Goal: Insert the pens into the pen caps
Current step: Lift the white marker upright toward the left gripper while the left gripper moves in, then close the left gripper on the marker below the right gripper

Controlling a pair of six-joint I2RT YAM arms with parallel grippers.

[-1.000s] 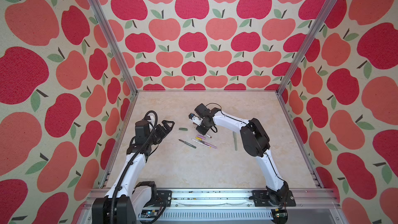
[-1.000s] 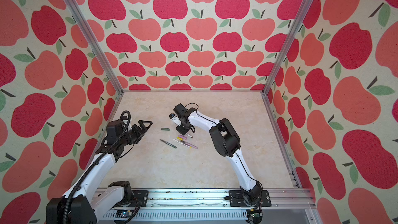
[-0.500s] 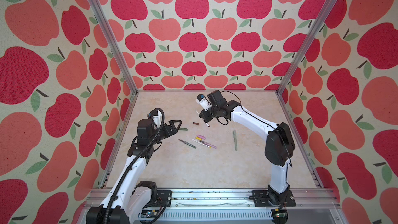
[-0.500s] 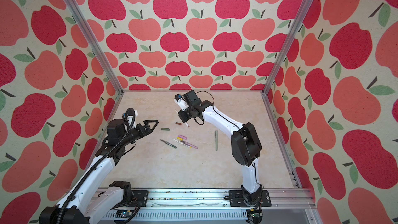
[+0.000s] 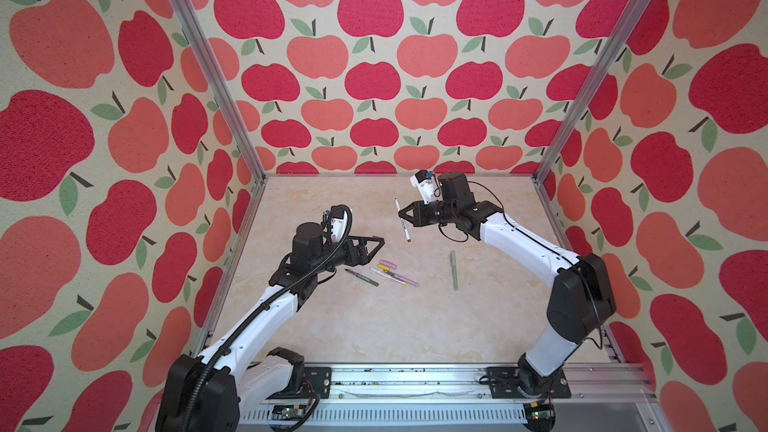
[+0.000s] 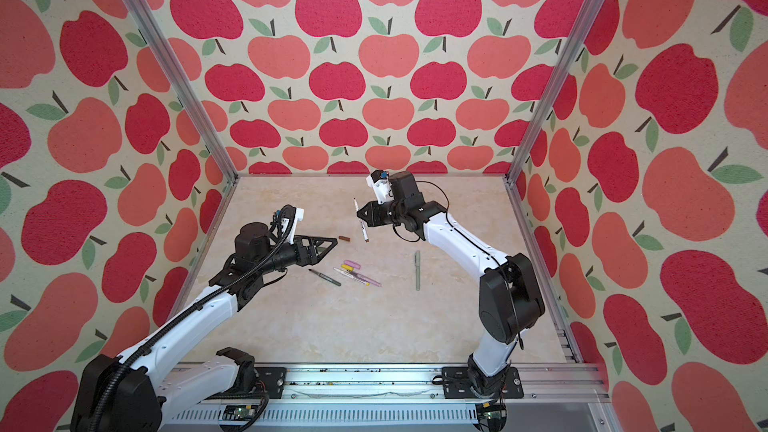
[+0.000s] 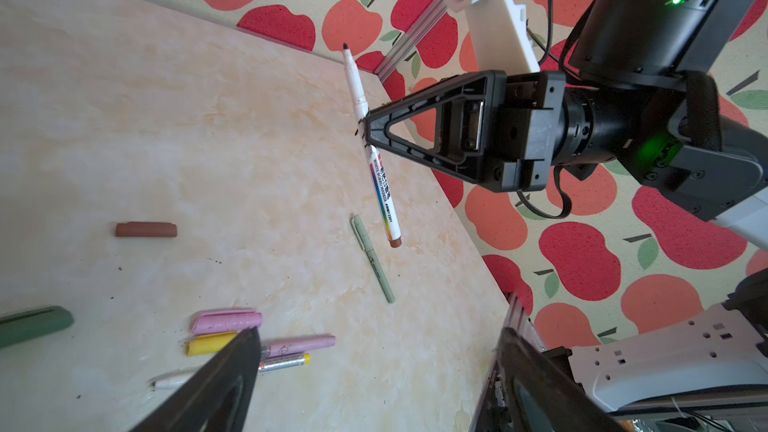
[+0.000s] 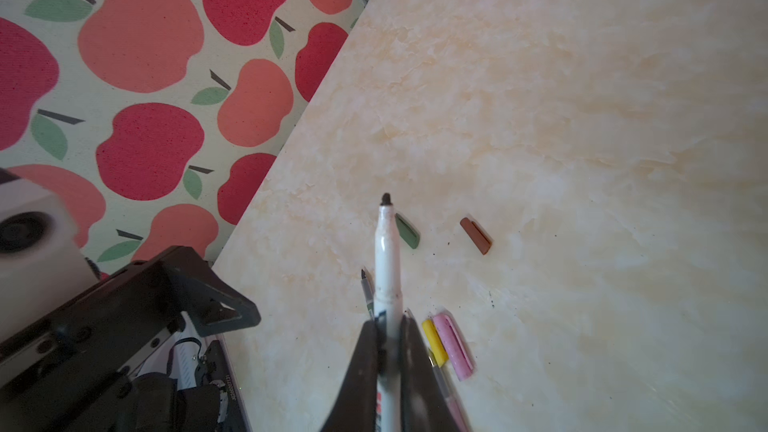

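Since a second ago the right gripper [image 5: 402,218] has risen from the cluster of pens on the table [image 5: 374,326] and swung toward the back wall, while the left gripper [image 5: 380,240] has come in toward the middle. The right gripper's jaws are clamped on the white pen [image 7: 384,189] part way along its barrel, holding it clear of the table and tilted, dark tip toward the back wall and brown end lower. The left gripper hangs above the table with its jaws wide apart and nothing between them; in a top view it points at the brown cap [image 6: 343,238], which lies flat just beyond it. The dark green cap [image 8: 407,231] lies near that cap. Nearer the front, the dark green pen [image 5: 362,277], lilac cap [image 5: 389,263], yellow cap [image 7: 208,342], lilac pen [image 7: 299,344] and white-and-yellow pen [image 7: 282,363] lie close together, and the sage green pen [image 5: 454,270] lies apart to their right
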